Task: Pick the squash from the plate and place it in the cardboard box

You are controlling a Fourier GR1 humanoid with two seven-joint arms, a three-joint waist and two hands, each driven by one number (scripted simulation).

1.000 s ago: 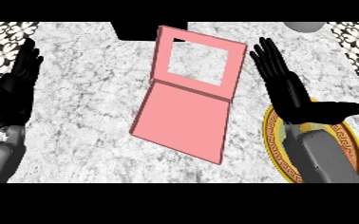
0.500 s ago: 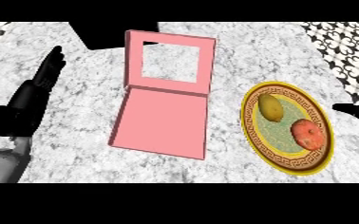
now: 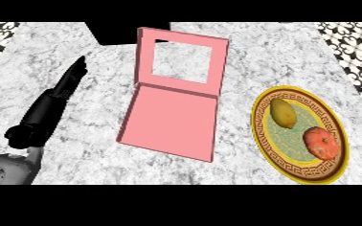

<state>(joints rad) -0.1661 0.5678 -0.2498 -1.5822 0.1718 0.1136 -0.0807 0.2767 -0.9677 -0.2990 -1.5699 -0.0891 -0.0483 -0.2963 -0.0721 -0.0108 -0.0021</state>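
A yellow squash [image 3: 283, 113] lies on the upper left part of a gold-rimmed patterned plate [image 3: 293, 138] at the right of the counter. The box [image 3: 173, 124] is pink, lying open left of the plate, its windowed lid [image 3: 219, 67] standing up at the far side. Nothing is inside the box. My left hand [image 3: 53, 103] rests at the left, fingers straight and pointing away, apart from the box and holding nothing. My right hand does not show.
A red round fruit [image 3: 322, 143] shares the plate, nearer to me than the squash. The marble counter [image 3: 92, 163] ends in a dark gap [image 3: 113, 31] at the far edge, behind the box.
My right hand, which stood over the plate a second ago, has gone out of view, uncovering the squash and red fruit. The box and plate now sit further left in view.
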